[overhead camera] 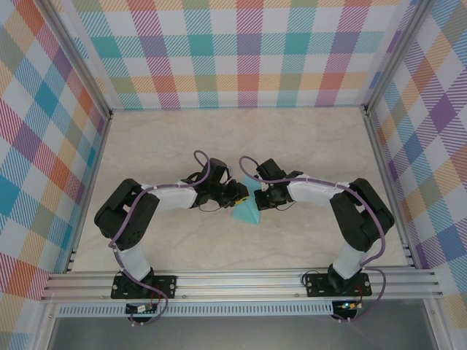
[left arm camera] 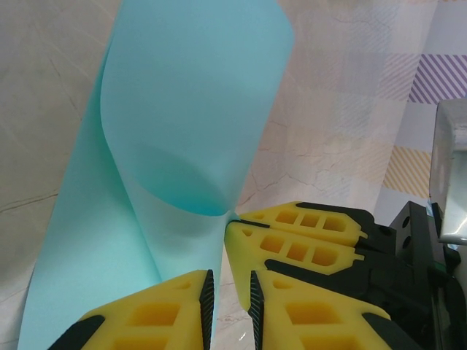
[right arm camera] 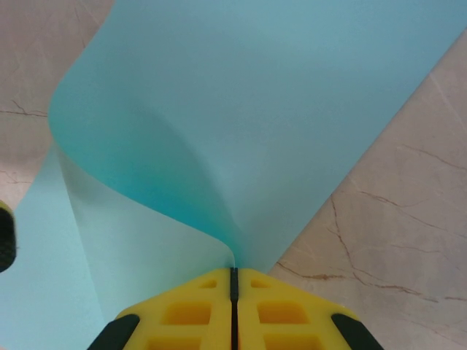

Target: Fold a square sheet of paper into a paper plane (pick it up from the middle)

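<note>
Your right fingers [right arm camera: 182, 313] are pressed flat together and clamped on the square sheet of paper [right arm camera: 241, 109]. They pinch it right at the tips, where the turquoise sheet curls over on itself in a soft loop. From that pinch the paper fans up and away from the tips, with its lower layer spreading out to the left over the marbled surface [right arm camera: 394, 219].

In your left wrist view, the left fingers [left arm camera: 153, 317] stand slightly apart, with a narrow gap between them. The sheet's edge runs down into that gap, along the inner face of one finger, and nothing squeezes it there. The right fingers [left arm camera: 299, 251] sit just beyond, their tips meeting the paper's curl.

From above, the sheet [overhead camera: 246, 211] sits mid-surface between both arms.
</note>
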You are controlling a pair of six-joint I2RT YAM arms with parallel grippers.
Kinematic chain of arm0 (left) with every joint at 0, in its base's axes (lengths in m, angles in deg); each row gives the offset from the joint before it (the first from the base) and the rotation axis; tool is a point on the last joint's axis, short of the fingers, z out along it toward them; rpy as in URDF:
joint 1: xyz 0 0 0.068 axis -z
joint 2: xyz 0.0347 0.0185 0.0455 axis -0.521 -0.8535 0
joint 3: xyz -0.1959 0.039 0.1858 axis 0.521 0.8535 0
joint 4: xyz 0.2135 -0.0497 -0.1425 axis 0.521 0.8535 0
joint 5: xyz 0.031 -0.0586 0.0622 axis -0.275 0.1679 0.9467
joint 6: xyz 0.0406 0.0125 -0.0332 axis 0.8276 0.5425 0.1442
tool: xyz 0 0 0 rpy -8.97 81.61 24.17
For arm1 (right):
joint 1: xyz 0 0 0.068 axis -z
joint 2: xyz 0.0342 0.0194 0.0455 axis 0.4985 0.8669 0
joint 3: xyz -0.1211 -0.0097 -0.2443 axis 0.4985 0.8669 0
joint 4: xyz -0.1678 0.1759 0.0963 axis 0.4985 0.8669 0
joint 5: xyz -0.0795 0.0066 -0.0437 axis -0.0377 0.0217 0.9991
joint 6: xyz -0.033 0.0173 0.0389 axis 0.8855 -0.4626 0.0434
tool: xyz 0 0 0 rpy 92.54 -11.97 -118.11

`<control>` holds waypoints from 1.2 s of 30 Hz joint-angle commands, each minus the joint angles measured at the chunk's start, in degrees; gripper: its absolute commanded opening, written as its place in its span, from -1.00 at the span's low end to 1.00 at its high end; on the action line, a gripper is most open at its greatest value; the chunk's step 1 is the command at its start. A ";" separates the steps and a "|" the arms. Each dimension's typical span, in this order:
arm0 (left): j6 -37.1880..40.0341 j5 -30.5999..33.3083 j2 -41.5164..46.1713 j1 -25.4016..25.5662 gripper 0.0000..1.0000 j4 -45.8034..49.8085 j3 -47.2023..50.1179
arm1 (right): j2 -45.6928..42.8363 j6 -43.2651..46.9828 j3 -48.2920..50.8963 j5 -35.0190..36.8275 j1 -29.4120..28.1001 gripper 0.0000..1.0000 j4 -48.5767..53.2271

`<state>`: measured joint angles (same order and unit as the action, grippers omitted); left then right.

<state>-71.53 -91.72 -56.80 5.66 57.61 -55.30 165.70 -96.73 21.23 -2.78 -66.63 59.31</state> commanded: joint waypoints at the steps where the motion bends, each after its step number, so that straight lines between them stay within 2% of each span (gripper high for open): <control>1: -0.10 -1.22 -1.01 0.91 -0.54 -1.03 0.07 | -1.73 -0.82 0.20 -0.40 0.42 -0.84 0.38; 13: 0.22 -1.66 -1.37 1.26 -0.53 -1.19 -0.47 | -2.83 -3.10 2.57 -1.07 0.34 -0.84 -1.38; 36: 0.82 -1.40 -1.38 1.53 -0.54 -0.59 -0.69 | -2.08 -2.44 1.15 -1.59 0.35 -0.83 -1.82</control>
<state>-71.53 -92.51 -57.89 6.36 57.54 -55.32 164.23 -99.04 23.18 -3.27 -66.63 58.00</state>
